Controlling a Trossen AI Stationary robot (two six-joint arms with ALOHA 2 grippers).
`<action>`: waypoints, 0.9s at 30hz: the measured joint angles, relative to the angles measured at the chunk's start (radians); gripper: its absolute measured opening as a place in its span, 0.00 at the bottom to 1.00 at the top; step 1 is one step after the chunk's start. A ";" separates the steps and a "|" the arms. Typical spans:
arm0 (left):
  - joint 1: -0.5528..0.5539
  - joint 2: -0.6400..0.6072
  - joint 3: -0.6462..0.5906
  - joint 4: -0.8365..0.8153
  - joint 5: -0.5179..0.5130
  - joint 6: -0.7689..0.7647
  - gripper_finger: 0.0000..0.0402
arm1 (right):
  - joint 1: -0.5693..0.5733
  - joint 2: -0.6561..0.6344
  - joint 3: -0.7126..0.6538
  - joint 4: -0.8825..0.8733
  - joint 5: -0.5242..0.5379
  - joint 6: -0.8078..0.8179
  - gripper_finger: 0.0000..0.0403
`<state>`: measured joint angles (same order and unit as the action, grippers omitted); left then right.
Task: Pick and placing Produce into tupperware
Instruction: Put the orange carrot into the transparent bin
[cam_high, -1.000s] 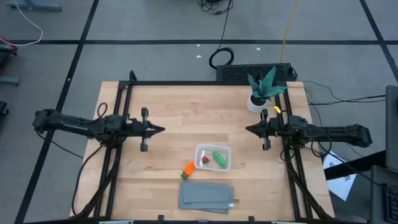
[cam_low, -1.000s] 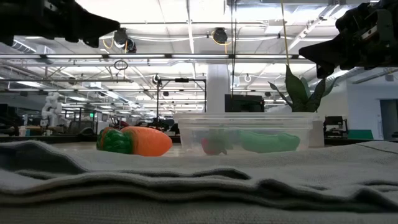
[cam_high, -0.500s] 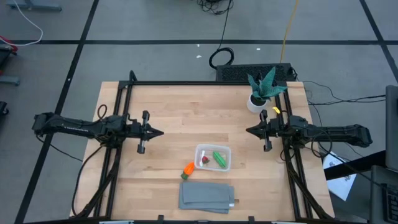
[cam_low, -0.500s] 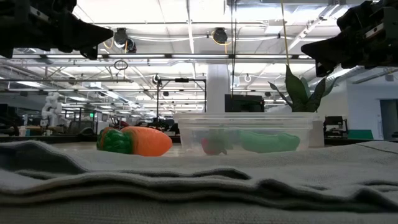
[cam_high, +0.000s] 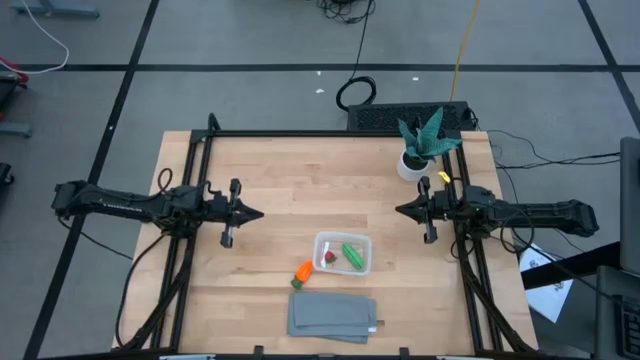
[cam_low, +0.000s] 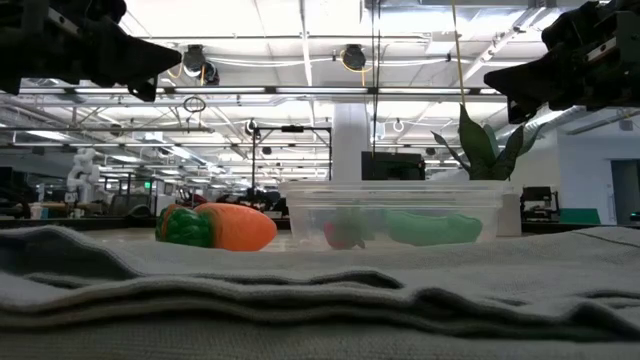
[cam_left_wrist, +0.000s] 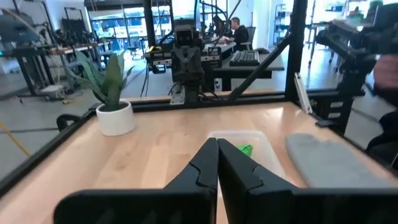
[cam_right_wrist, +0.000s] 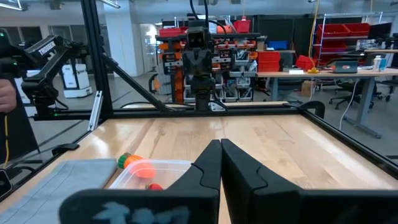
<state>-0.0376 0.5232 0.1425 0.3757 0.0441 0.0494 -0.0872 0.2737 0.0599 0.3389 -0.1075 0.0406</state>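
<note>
The clear tupperware (cam_high: 343, 253) stands on the wooden table and holds the red berry (cam_high: 328, 258) and the green pod (cam_high: 352, 255). The orange carrot (cam_high: 303, 271) lies on the table just outside the container's near-left corner, its green top against the grey cloth (cam_high: 333, 314). In the low view the carrot (cam_low: 235, 227) sits left of the tupperware (cam_low: 400, 215). My left gripper (cam_high: 259, 212) hovers shut, left of and beyond the container. My right gripper (cam_high: 399, 209) hovers shut to its far right. Both are well above the table.
A spiky green plant in a white pot (cam_high: 418, 150) stands at the far right corner, just beyond my right arm. The folded grey cloth lies at the near edge. A black frame (cam_high: 205, 150) borders the table. Bare wood lies between the grippers.
My left gripper has sunk a little and shifted slightly toward the near edge, staying shut. The produce and the container have stayed where they were.
</note>
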 joint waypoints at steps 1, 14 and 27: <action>0.000 0.000 0.000 0.002 0.000 -0.019 0.02 | 0.000 0.000 0.000 0.000 0.000 0.000 0.00; -0.104 0.136 0.116 -0.008 -0.048 -0.052 0.01 | 0.000 0.000 0.000 -0.001 0.001 0.000 0.00; -0.181 0.492 0.393 -0.065 -0.048 -0.125 0.01 | 0.000 0.000 0.000 -0.008 0.001 -0.012 0.00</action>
<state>-0.2188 1.0150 0.5351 0.3103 -0.0036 -0.0754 -0.0875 0.2741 0.0597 0.3311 -0.1062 0.0285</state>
